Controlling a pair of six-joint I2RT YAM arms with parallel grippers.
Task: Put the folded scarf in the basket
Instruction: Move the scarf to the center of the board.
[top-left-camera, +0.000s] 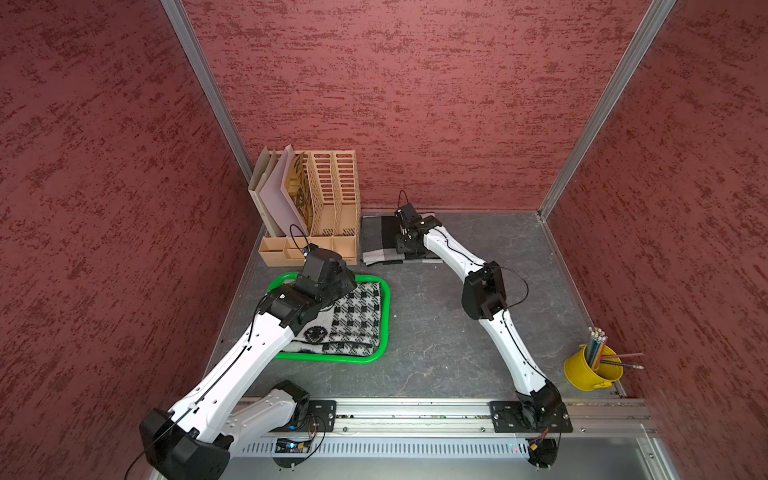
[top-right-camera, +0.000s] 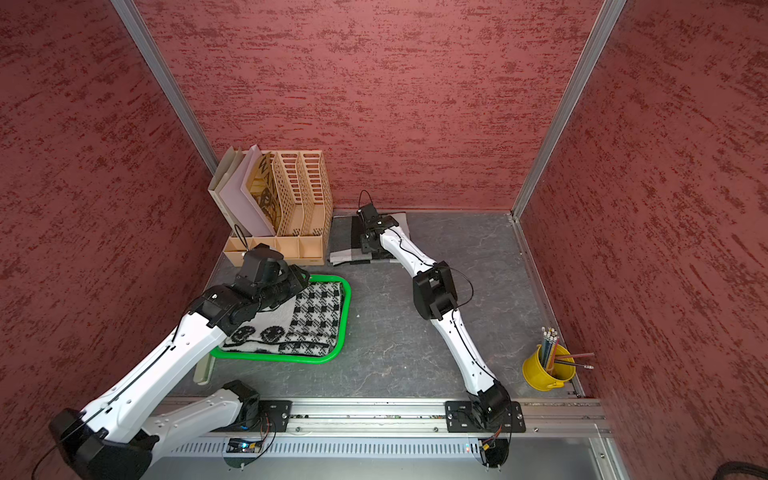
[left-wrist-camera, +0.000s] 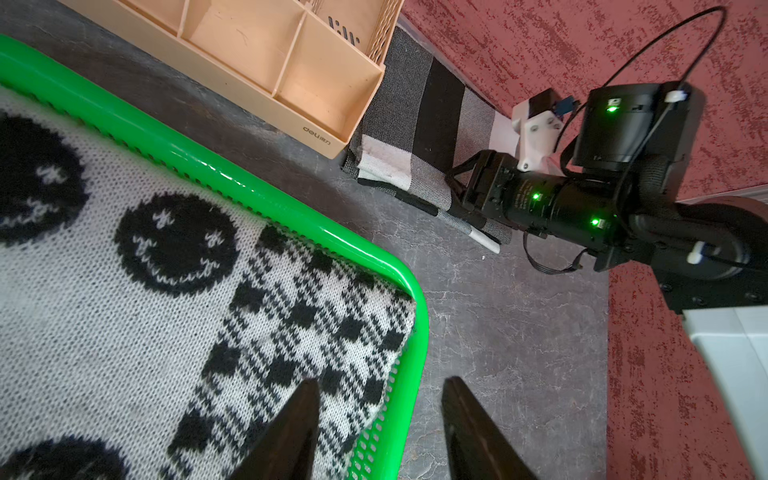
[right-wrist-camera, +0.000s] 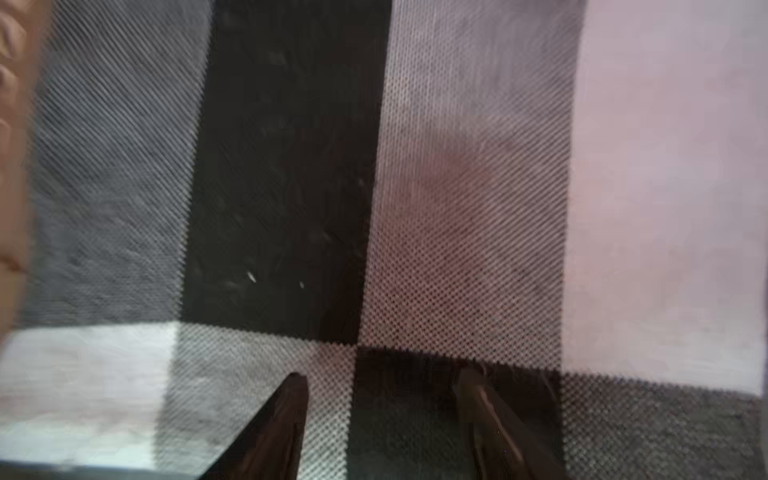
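green basket (top-left-camera: 387, 316) holding one knitted scarf (top-left-camera: 357, 316), left gripper (left-wrist-camera: 378, 415) spread high above its rim, gripping nothing, right gripper (right-wrist-camera: 386, 415) spread over a second, plaid scarf (top-left-camera: 378, 237) beside one tan organiser (top-left-camera: 336, 195), one yellow bucket (top-left-camera: 582, 374)

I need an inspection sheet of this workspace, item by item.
Surface: grey marbled tabletop.
Job's things: bright green plastic basket holds a black-and-white knitted scarf; a grey-black-white checked folded scarf lies beside the tan slotted file organiser.
Clutter: small yellow bucket of pencils.
Grippers: left gripper open over the basket's corner; right gripper open over the checked scarf.
Cables: black cable loops at the right arm.
Surroundings: red textured walls.
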